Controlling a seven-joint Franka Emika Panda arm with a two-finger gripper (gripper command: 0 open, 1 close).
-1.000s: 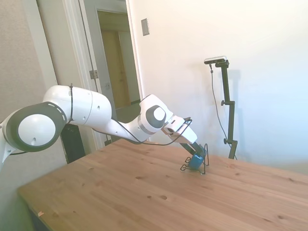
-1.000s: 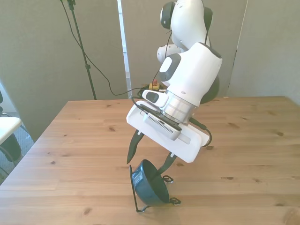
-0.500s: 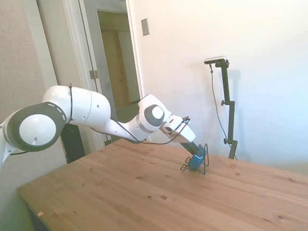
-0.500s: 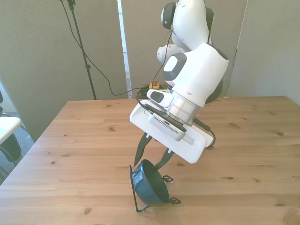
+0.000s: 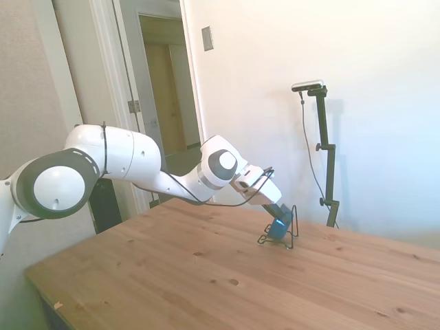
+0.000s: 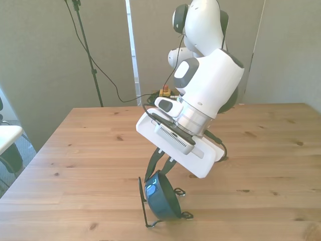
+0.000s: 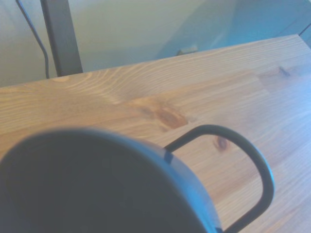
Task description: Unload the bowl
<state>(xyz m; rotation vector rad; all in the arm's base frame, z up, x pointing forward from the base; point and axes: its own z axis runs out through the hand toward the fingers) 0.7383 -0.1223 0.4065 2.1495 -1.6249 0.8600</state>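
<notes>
Toward the front view's left stretches bare wooden table (image 6: 75,150), pale pine with dark knots and long straight grain, smooth and flat. Moving rightward, near the table's near edge, the bowl (image 6: 161,197) stands tipped on its side in the wire rack (image 6: 145,203), its open mouth turned toward the front view's right, its rounded back leaning on the rack's thin black uprights. It is small, round and dark blue-teal, with a glossy glazed look and a bright glint on its outside. The gripper (image 6: 161,163) comes down onto the bowl's upper rim from above and from the front view's right, its two dark fingers drawn close together about the rim; they appear clamped on it, though how firm the contact is cannot be seen. From the side, the bowl (image 5: 278,229) sits low between the rack's loops (image 5: 292,227), with the white arm slanting down to it. Up close, the wrist view shows the bowl's blurred dark curve (image 7: 97,184) with a rounded wire loop (image 7: 243,155) just beside it. The risk, as I judge it, is a thin-edge pinch on a slick glaze: the bowl could pivot or slip out as it lifts. The light rack could also catch on the bowl and be dragged or tipped.
</notes>
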